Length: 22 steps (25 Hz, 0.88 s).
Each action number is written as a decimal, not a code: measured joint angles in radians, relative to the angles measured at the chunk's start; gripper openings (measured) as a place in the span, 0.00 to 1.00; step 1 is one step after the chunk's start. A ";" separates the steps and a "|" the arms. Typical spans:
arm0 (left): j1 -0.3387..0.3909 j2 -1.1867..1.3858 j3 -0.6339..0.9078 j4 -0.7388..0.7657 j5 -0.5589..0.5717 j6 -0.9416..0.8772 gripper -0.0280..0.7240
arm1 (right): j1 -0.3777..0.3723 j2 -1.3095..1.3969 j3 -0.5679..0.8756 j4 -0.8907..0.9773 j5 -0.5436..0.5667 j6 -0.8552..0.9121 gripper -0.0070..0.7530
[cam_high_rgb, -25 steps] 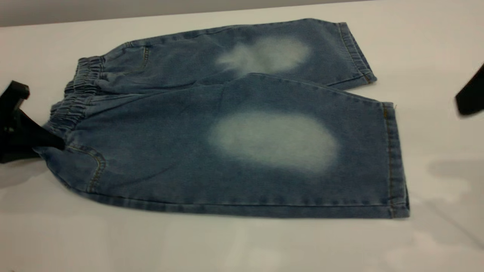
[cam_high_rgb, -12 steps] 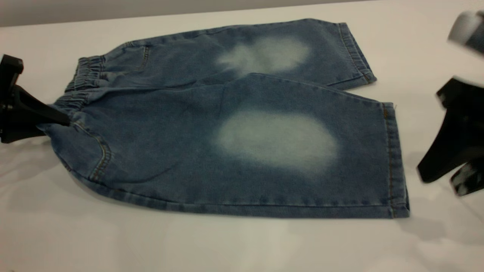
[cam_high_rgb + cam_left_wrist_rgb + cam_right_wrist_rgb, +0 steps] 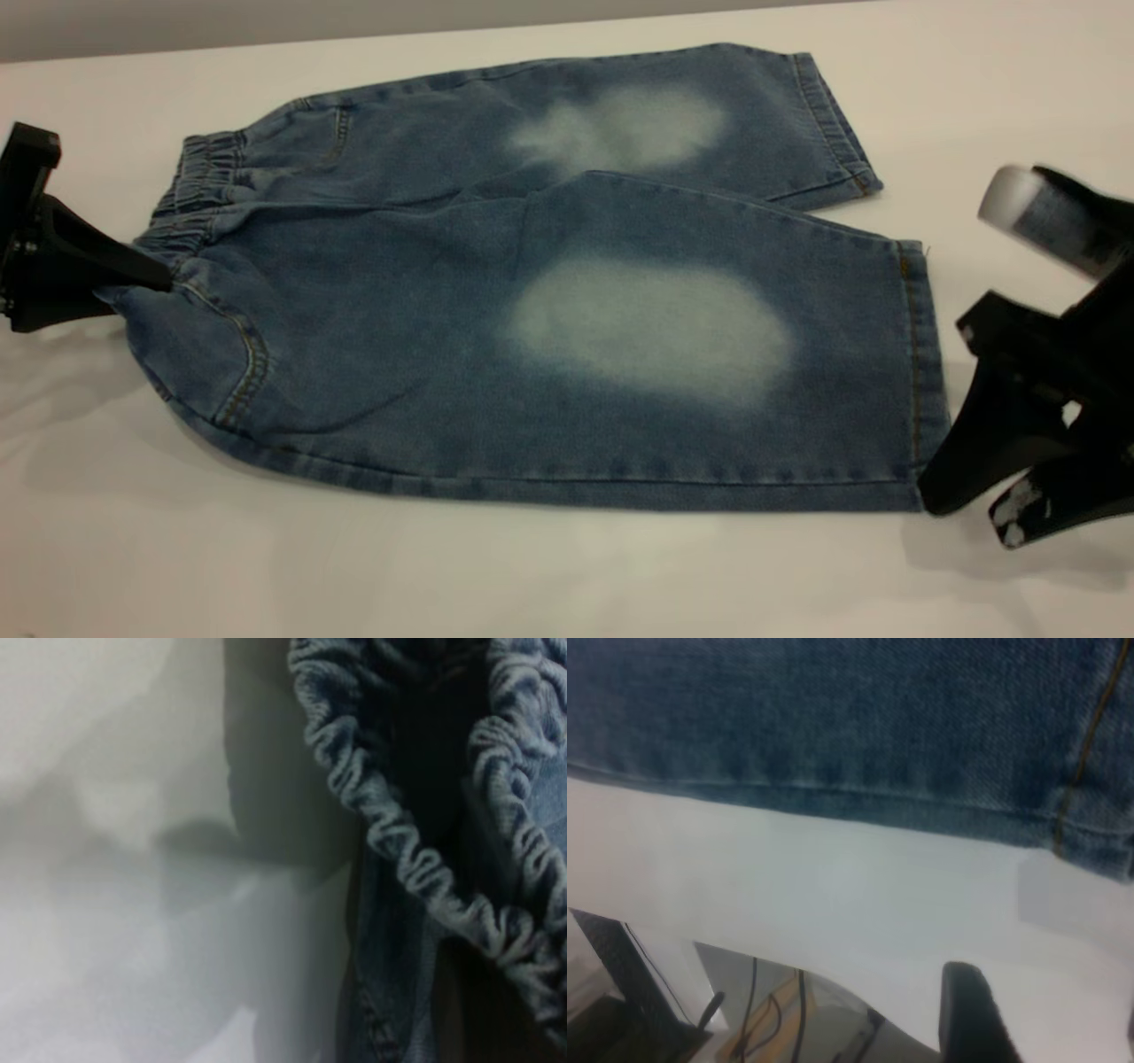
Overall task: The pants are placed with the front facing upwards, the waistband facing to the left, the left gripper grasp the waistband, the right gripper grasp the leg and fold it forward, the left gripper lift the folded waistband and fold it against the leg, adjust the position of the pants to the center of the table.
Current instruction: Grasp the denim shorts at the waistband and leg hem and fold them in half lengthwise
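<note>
Pants (image 3: 532,292) lie flat on the table (image 3: 532,576), front up, with the waistband (image 3: 190,199) toward your left arm and both leg hems toward the right. A pale faded patch shows on each leg.

Your left gripper (image 3: 133,276) is at the near end of the waistband, its black fingers closed on the denim there; that corner is lifted and pulled into a fold, while the remaining fabric rests on the tabletop. From the left wrist view you see the ruffled elastic band (image 3: 416,868) close up, curving above the white surface.

Your right gripper (image 3: 966,509) sits low at the near corner of the front leg hem, just beside the fabric. Its two fingers stand parted, one fingertip (image 3: 939,492) almost touching the hem corner, nothing held between them.
</note>
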 joint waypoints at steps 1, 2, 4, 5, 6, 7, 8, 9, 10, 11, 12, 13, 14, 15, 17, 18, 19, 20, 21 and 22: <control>0.000 0.000 0.000 0.000 0.000 0.000 0.17 | 0.000 0.013 0.000 0.018 -0.005 -0.017 0.42; 0.000 0.000 0.000 0.000 0.000 0.000 0.17 | 0.000 0.021 0.000 0.039 -0.015 -0.039 0.42; 0.000 0.000 0.000 0.000 0.000 -0.001 0.17 | 0.000 0.028 0.000 0.086 -0.038 -0.077 0.42; 0.000 0.000 0.000 0.000 0.000 -0.002 0.17 | 0.000 0.030 0.000 0.103 -0.044 -0.089 0.42; 0.000 0.000 0.000 -0.006 0.000 -0.003 0.17 | 0.000 0.030 0.000 0.113 -0.045 -0.101 0.42; 0.000 0.000 0.000 -0.013 0.003 -0.002 0.17 | 0.000 0.030 0.000 0.120 -0.043 -0.115 0.42; 0.000 0.000 0.000 -0.014 0.006 0.000 0.17 | 0.000 0.030 0.000 0.125 -0.043 -0.120 0.42; 0.000 0.000 0.000 -0.014 0.007 0.000 0.17 | 0.000 0.030 0.000 0.127 -0.047 -0.121 0.42; 0.000 0.000 0.000 -0.014 0.007 0.001 0.17 | 0.000 0.030 0.000 0.127 -0.050 -0.121 0.42; 0.000 0.000 0.000 -0.014 0.007 0.002 0.17 | 0.000 0.030 0.000 0.127 -0.055 -0.121 0.42; 0.000 0.000 0.000 -0.014 0.007 0.002 0.17 | 0.000 0.030 0.000 0.127 -0.057 -0.121 0.42; 0.000 0.000 0.000 -0.014 0.007 0.002 0.17 | 0.000 0.030 0.000 0.126 -0.058 -0.121 0.42; 0.000 0.000 0.000 -0.014 0.007 0.002 0.17 | 0.000 0.030 0.000 0.126 -0.058 -0.117 0.42; 0.000 0.000 0.000 -0.015 0.007 0.002 0.17 | 0.000 0.031 0.000 0.126 -0.058 -0.117 0.42; 0.000 0.000 0.000 -0.015 0.007 0.002 0.17 | 0.000 0.043 -0.002 0.126 -0.058 -0.117 0.42; 0.000 0.000 0.000 -0.015 0.007 0.002 0.17 | 0.000 0.052 -0.006 0.118 -0.058 -0.116 0.42; 0.000 0.000 0.000 -0.015 0.007 0.002 0.17 | 0.000 0.063 -0.014 0.111 -0.057 -0.115 0.42; 0.000 0.000 0.000 -0.015 0.007 0.002 0.17 | 0.000 0.072 -0.023 0.110 -0.046 -0.115 0.42; 0.000 0.000 0.000 -0.015 0.007 0.002 0.17 | 0.000 0.081 -0.033 0.102 -0.031 -0.115 0.42; 0.000 0.000 0.000 -0.017 0.007 0.002 0.17 | 0.000 0.088 -0.042 0.097 -0.010 -0.115 0.42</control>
